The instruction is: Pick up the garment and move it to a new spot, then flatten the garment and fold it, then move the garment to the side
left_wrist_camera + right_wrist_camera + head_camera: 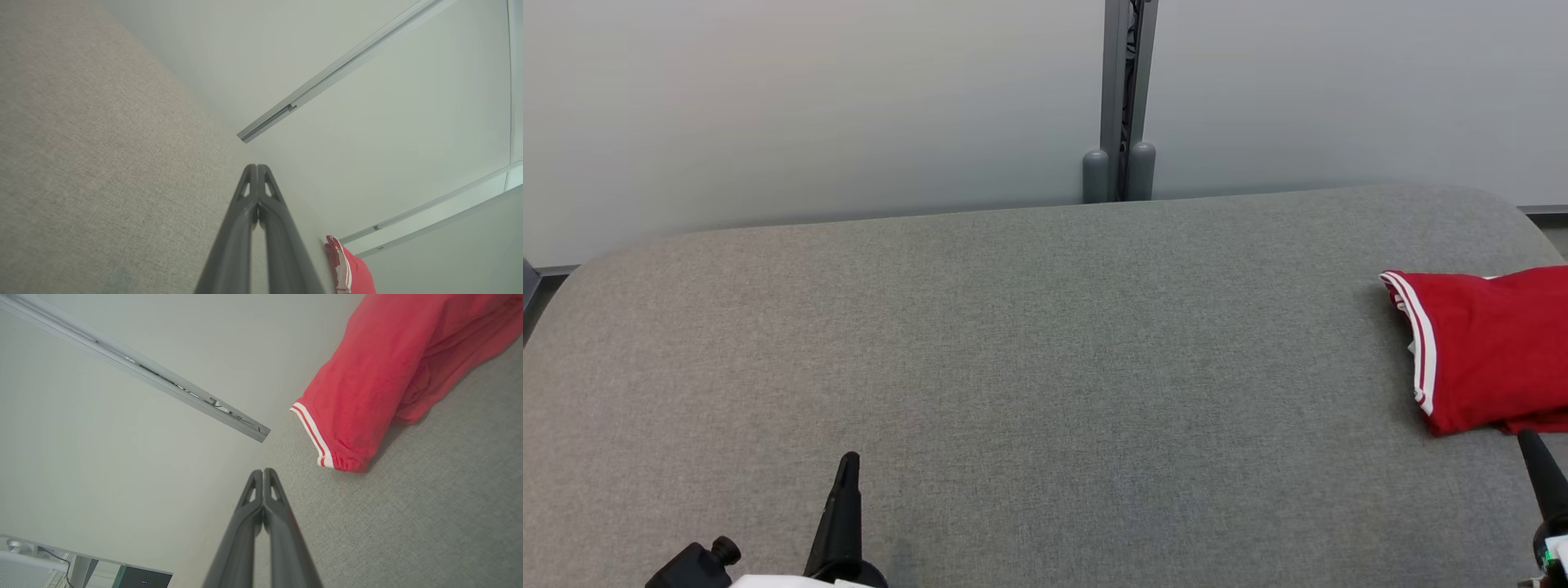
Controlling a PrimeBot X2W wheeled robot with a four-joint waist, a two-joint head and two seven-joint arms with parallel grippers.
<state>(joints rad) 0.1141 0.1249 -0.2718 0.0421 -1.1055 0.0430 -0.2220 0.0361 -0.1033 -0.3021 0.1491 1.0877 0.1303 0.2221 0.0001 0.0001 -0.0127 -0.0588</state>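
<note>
**Garment (1486, 351) over on my right, nothing in my grasp**

The red garment with its white-striped hem lies on the grey fabric surface (1045, 327), on my right side, and runs out past the right edge of the head view. Its striped edge faces the middle of the surface. My right gripper (263, 470) sits near the closest corner of the cloth without touching it. Its two dark fingers (241, 539) are pressed together tip to tip with nothing between them. My left gripper (257, 166) is well apart from the garment, low at my left over the grey fabric, likewise closed flat and holding nothing. Behind the surface stands a pale wall (768, 106) with a grey vertical post (1123, 98).
</note>
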